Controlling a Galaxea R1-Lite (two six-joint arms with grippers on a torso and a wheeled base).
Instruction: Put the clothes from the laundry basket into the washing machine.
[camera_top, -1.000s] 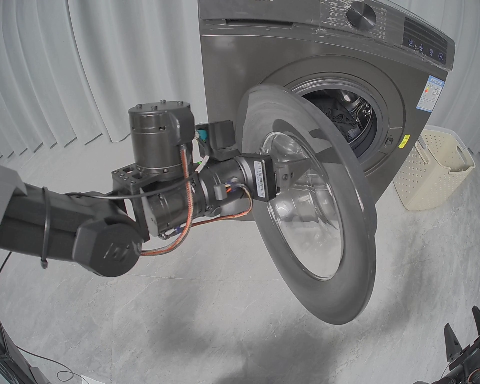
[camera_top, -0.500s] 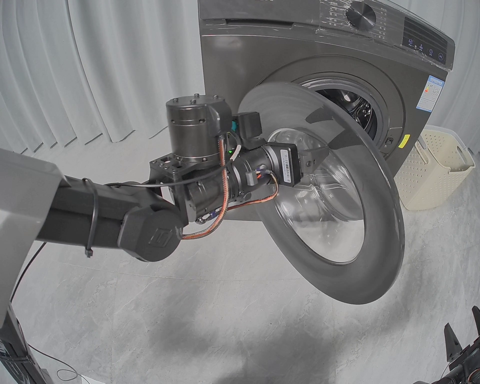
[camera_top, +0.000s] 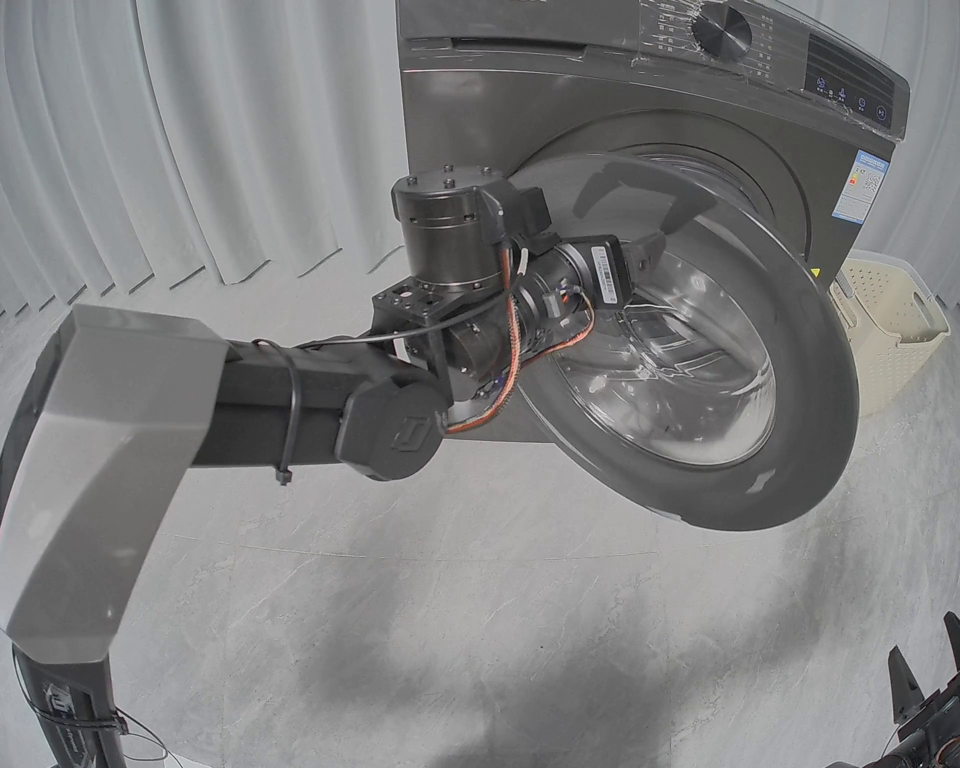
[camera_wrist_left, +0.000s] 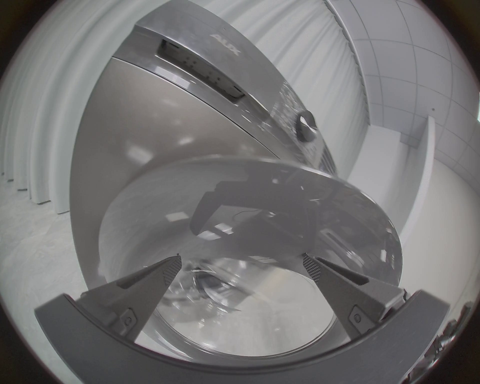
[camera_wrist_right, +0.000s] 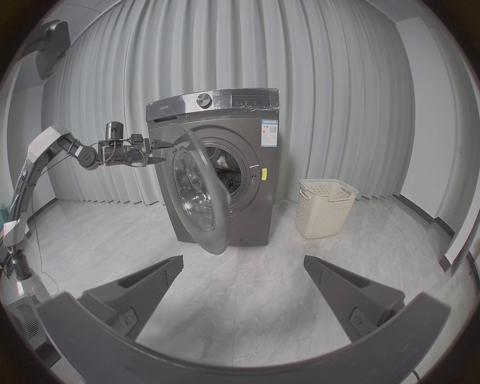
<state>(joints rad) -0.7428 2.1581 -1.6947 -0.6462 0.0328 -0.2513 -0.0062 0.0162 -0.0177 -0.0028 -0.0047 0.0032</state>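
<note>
While my left gripper (camera_wrist_left: 240, 259) hangs with fingers spread at the outer face of the door (camera_top: 800, 400), that door stands partly ajar on the washing machine (camera_top: 480, 110). Dark clothes (camera_wrist_right: 227, 181) lie in its drum. Farther right stands the laundry basket (camera_top: 895, 330); my right gripper (camera_wrist_right: 242, 260), low down, is spread too.

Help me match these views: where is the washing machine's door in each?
Head view: door centre-right, partway open.
Left wrist view: door close up, just beyond the open left gripper.
Right wrist view: door ajar, far off, by the left gripper.
Shared landmark: control dial.
</note>
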